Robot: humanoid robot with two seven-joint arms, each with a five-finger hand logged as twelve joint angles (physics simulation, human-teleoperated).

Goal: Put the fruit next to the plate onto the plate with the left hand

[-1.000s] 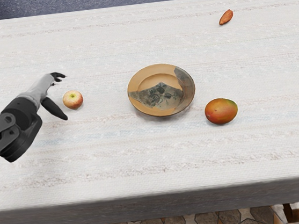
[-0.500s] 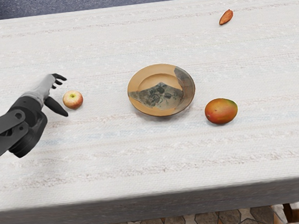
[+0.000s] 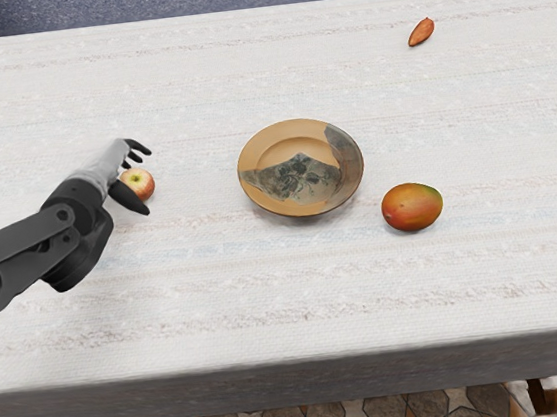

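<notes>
Red-yellow apple (image 3: pixel 141 185), round with no clear long axis, sits beside the spread left hand (image 3: pixel 115 173).

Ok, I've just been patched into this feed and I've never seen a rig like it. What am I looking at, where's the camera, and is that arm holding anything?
This is a simulator render from the humanoid's head camera, looking down at a slant on a cloth-covered table. The dark arm entering from the left ends in its left hand. Its fingers are spread around a small apple and are not closed on it. To the right lies a brown plate with no fruit on it. A mango sits near the plate's right edge, and a small almond-shaped thing lies far back. The right arm is out of view.
</notes>
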